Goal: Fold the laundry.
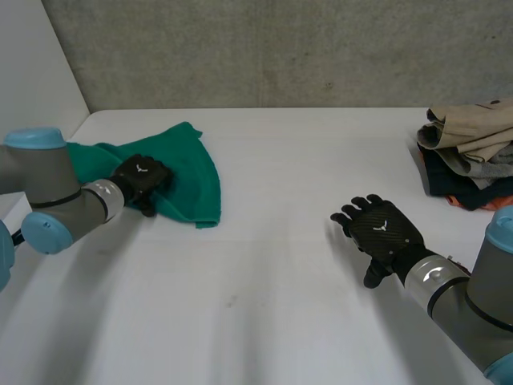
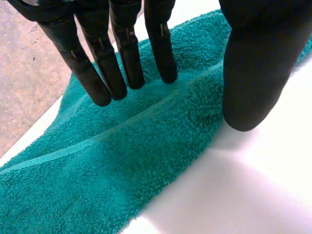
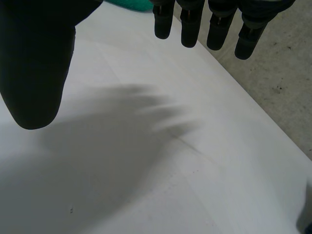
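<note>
Looking down in the head view, green towel (image 1: 192,172) lies bunched at the far left of the worktop (image 1: 280,257), with left hand (image 1: 143,180) resting on its near-left part. Right hand (image 1: 383,231) hovers open, fingers spread, over bare worktop at the right. Pile of clothes (image 1: 469,148) sits at the far right edge. Left wrist view: straight fingers (image 2: 124,63) press their tips onto the towel, thumb (image 2: 251,73) down at its edge, nothing pinched. Right wrist view: right hand's digits straight and apart above the worktop.
</note>
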Robot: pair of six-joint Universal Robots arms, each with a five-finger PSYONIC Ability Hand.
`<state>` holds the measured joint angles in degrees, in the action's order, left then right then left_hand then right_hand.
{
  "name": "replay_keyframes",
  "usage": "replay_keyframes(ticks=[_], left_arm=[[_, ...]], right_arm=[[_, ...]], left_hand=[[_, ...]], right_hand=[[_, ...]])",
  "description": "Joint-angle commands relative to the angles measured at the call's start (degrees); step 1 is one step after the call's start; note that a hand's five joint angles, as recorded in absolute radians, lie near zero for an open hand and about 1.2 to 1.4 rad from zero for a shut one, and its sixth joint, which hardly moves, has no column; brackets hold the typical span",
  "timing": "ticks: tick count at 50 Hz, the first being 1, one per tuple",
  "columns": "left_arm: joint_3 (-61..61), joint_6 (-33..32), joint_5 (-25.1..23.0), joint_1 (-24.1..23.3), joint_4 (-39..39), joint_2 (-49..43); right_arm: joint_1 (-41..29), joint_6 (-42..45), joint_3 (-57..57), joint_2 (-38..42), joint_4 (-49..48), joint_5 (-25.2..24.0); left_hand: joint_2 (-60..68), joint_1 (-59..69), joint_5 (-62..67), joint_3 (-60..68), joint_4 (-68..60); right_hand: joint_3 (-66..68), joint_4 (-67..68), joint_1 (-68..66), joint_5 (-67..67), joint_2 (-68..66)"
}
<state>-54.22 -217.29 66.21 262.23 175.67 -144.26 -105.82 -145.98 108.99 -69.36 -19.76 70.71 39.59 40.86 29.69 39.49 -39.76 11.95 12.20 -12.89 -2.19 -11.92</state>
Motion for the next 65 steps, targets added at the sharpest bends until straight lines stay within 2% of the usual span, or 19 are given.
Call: replay_keyframes(ticks=[1,8,12,13,16,20,23,24,27,33,34,38,39,46,48,51,55,60,65], left_arm=[[-0.1,-1.6,0.6,-1.0,0.3,-0.2],[-1.5,0.9,5.1,-3.7,-0.2,4.8],[-5.1,10.0,5.6,-8.1,-0.1,12.8],[-6.8,14.7,5.8,-10.8,0.0,17.2],[-9.5,22.0,6.0,-15.0,0.6,23.0],[-11.9,34.6,8.2,-25.4,6.7,29.4],[-11.6,39.0,10.7,-30.4,9.1,29.6],[-11.1,41.3,12.8,-33.9,9.6,28.7],[-9.2,41.8,15.4,-38.6,9.7,24.4],[-5.4,40.4,18.8,-43.3,6.4,14.4],[-4.9,39.8,19.0,-43.8,4.4,12.7],[-4.6,38.6,19.0,-43.0,-0.1,13.3],[-4.7,38.3,19.0,-42.5,-0.9,14.0],[-9.4,35.2,18.9,-35.2,-1.1,25.5],[-10.7,33.2,17.7,-32.5,-0.1,28.0],[-11.0,29.8,14.5,-28.5,0.6,27.9],[-9.2,23.7,11.1,-24.6,-1.6,24.0],[-6.5,18.8,10.3,-21.6,-7.0,18.5],[-7.4,21.4,10.6,-20.1,-8.2,18.1]], right_arm=[[-0.1,0.3,0.1,0.0,0.0,0.2],[0.6,0.3,0.1,-0.8,0.0,0.4],[1.5,0.2,-0.2,-1.7,-0.1,0.8],[1.9,0.0,-0.4,-1.9,-0.1,1.1],[2.8,-0.2,-0.7,-2.5,-0.1,2.1],[4.3,-1.8,-1.9,-3.2,0.0,4.7],[5.4,-3.9,-2.7,-3.8,0.3,7.4],[6.0,-5.0,-3.2,-4.2,0.7,8.9],[6.9,-6.8,-3.9,-4.8,1.3,11.0],[8.1,-9.6,-4.7,-5.1,3.1,12.4],[8.1,-10.1,-4.8,-5.1,3.7,12.4],[8.0,-11.3,-5.3,-5.1,5.5,12.3],[8.0,-11.6,-5.4,-5.1,5.9,12.2],[6.9,-14.1,-7.0,-5.2,13.2,10.9],[5.5,-14.6,-8.2,-5.4,19.9,10.8],[2.9,-15.6,-9.5,-6.5,30.1,10.5],[-0.5,-18.3,-9.4,-7.3,38.0,10.7],[-3.9,-21.9,-7.4,-8.4,36.6,11.6],[-6.8,-23.1,-4.9,-7.0,29.5,14.3]], left_hand=[[40.3,39.0,40.2,40.4,-40.1],[40.4,39.1,40.3,40.5,-40.2],[40.4,39.1,40.3,40.5,-40.2],[40.4,39.1,40.3,40.5,-40.2],[40.4,39.1,40.3,40.5,-40.2],[40.4,39.1,40.3,40.5,-40.2],[40.4,39.1,40.3,40.5,-40.2],[40.4,39.1,40.3,40.5,-40.2],[40.4,39.1,40.3,40.5,-40.2],[40.4,39.1,40.3,40.5,-40.2],[30.1,28.8,30.0,30.2,-29.9],[-17.7,-18.9,-17.7,-17.5,17.8],[-20.4,-21.7,-20.5,-20.3,20.6],[-25.8,-27.1,-25.9,-25.7,26.0],[-24.7,-25.9,-24.8,-24.6,24.9],[-21.8,-23.1,-21.9,-21.7,22.0],[-21.5,-22.7,-21.6,-21.4,21.6],[-22.5,-23.7,-22.6,-22.4,22.7],[-22.1,-23.4,-22.2,-22.0,22.3]], right_hand=[[-2.0,-2.2,2.9,2.2,1.9],[-2.0,-2.2,2.9,2.2,1.9],[-2.0,-2.2,2.9,2.2,1.9],[-2.0,-2.2,2.9,2.2,1.9],[-2.0,-2.2,2.9,2.2,1.9],[-2.0,-2.2,2.9,2.2,1.9],[-2.0,-2.2,2.9,2.2,1.9],[-2.0,-2.2,2.9,2.2,1.9],[-2.0,-2.2,2.9,2.2,1.9],[-2.0,-2.2,2.9,2.2,1.9],[-2.0,-2.2,2.9,2.2,1.9],[-2.0,-2.2,2.9,2.2,1.9],[-2.0,-2.2,2.9,2.2,1.9],[-2.0,-2.2,2.9,2.2,1.9],[-2.0,-2.2,2.9,2.2,1.9],[-2.0,-2.2,2.9,2.2,1.9],[-2.0,-2.2,2.9,2.2,1.9],[-2.0,-2.2,2.9,2.2,1.9],[7.8,7.5,-6.8,-7.5,-7.8]])
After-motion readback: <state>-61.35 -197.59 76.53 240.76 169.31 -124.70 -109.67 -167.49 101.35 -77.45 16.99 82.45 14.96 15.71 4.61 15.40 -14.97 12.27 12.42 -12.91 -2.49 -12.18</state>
